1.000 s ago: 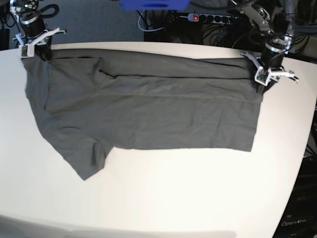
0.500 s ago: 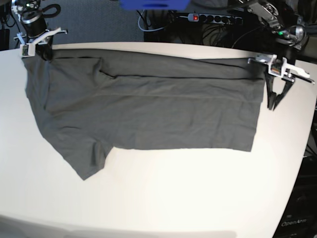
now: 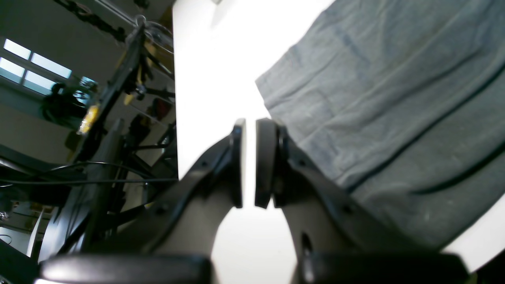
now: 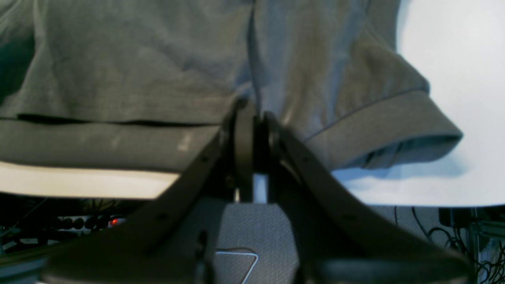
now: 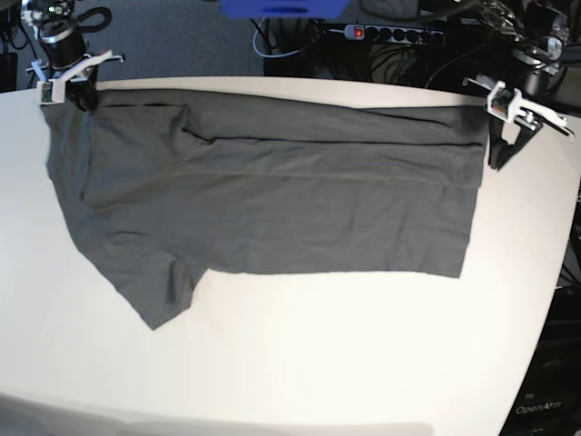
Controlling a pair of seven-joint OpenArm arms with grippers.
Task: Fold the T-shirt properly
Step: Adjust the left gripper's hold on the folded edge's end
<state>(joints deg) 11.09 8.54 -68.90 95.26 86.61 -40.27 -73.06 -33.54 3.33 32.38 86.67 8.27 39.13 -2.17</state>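
Note:
The dark grey T-shirt (image 5: 272,200) lies flat on the white table (image 5: 318,363), its far long edge folded over. One sleeve (image 5: 163,291) points toward the near left. My right gripper (image 5: 80,95) is shut on the shirt's far-left corner. The right wrist view shows its pads pinching cloth (image 4: 255,118) beside the other sleeve (image 4: 386,130), with a small pale mark (image 4: 184,142) on the fold. My left gripper (image 5: 501,154) hangs just off the shirt's far-right corner, holding nothing. In the left wrist view (image 3: 248,161) its jaws stand a narrow gap apart over bare table, the shirt (image 3: 394,98) beside them.
The table's curved right edge (image 5: 567,236) runs close to the left gripper. Behind the table are a power strip (image 5: 390,34), cables and a blue object (image 5: 281,7). Bare white tabletop lies in front of the shirt.
My left gripper has let go of the shirt's far-right corner, swung out to the right and then risen back a little. The right gripper and the shirt have stayed put.

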